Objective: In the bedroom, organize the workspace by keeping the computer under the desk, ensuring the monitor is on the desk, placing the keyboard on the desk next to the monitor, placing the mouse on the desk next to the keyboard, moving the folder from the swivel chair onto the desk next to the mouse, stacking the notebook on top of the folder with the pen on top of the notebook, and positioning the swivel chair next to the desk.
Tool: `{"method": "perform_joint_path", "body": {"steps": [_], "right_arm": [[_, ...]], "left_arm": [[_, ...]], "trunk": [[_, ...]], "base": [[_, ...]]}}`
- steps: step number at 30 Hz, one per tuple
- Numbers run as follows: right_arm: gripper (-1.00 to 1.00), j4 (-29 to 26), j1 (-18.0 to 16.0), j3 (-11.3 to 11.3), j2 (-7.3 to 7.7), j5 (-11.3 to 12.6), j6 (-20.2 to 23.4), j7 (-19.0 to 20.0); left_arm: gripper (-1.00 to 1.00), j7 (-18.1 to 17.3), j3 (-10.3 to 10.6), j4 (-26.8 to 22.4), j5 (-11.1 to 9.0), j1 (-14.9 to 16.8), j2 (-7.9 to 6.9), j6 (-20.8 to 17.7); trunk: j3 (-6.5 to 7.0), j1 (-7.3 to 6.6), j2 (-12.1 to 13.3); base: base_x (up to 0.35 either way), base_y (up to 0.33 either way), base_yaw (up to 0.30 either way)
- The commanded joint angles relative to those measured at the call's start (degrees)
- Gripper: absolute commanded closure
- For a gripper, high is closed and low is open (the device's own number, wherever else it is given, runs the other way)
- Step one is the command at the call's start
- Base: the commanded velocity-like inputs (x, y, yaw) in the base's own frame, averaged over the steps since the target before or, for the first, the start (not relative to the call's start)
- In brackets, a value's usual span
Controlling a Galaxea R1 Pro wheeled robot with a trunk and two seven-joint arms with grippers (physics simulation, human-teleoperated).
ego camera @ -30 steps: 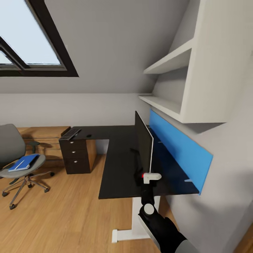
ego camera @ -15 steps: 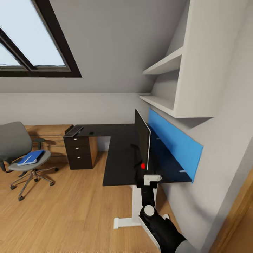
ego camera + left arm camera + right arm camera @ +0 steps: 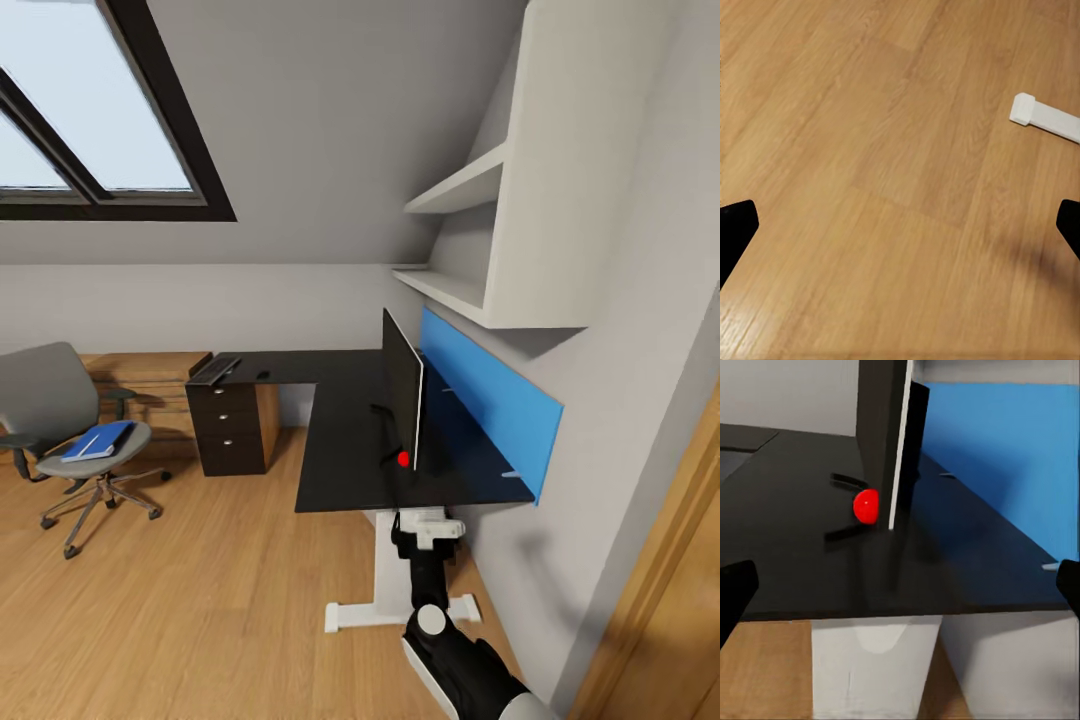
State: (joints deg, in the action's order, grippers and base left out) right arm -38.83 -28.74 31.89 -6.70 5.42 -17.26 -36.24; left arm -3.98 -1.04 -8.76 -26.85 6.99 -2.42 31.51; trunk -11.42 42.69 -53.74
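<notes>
- The folder (image 3: 97, 441) lay on the swivel chair (image 3: 60, 400), well apart from the worktop (image 3: 350, 440).
- It looked thin, light and slippery; best pinched at an overhanging edge.
- The right gripper (image 3: 428, 527) and left gripper (image 3: 900, 225) were both spread, empty.

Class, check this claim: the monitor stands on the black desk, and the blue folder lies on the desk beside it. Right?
Not quite. The monitor does stand on the black desk, but the blue folder lies on the seat of the swivel chair, away from the desk. The head view shows it.
</notes>
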Motion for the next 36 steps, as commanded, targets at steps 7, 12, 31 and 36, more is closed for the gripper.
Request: {"method": "perform_joint_path", "body": {"steps": [7,12,31,36], "right_arm": [[-1.00,9.8,-0.1,0.4,0.25,1.5,-4.1,-0.3],[-1.00,23.1,-0.1,0.7,-0.14,2.9,-11.0,-0.2],[-1.00,39.9,4.0,0.1,4.34,22.2,-18.3,31.9],[-1.00,39.8,4.2,0.2,4.29,23.0,-18.3,32.9]], "left_arm": [[-1.00,-0.4,-0.1,0.1,-0.4,0.0,-0.02,0.1],[-1.00,-0.4,-0.1,0.1,-0.4,0.0,-0.03,0.1],[-1.00,-0.3,0.0,0.3,-0.5,0.0,0.05,-0.5],[-1.00,-0.3,0.0,0.3,-0.4,0.0,0.05,-0.5]], "trunk": [[-0.08,0.00,-0.1],[-0.08,0.00,-0.1],[-0.08,0.00,-0.1],[-0.08,0.00,-0.1]], "base": [[-0.004,-0.001,0.000],[0.000,0.000,0.000],[0.000,0.000,0.000],[0.000,0.000,0.000]]}}
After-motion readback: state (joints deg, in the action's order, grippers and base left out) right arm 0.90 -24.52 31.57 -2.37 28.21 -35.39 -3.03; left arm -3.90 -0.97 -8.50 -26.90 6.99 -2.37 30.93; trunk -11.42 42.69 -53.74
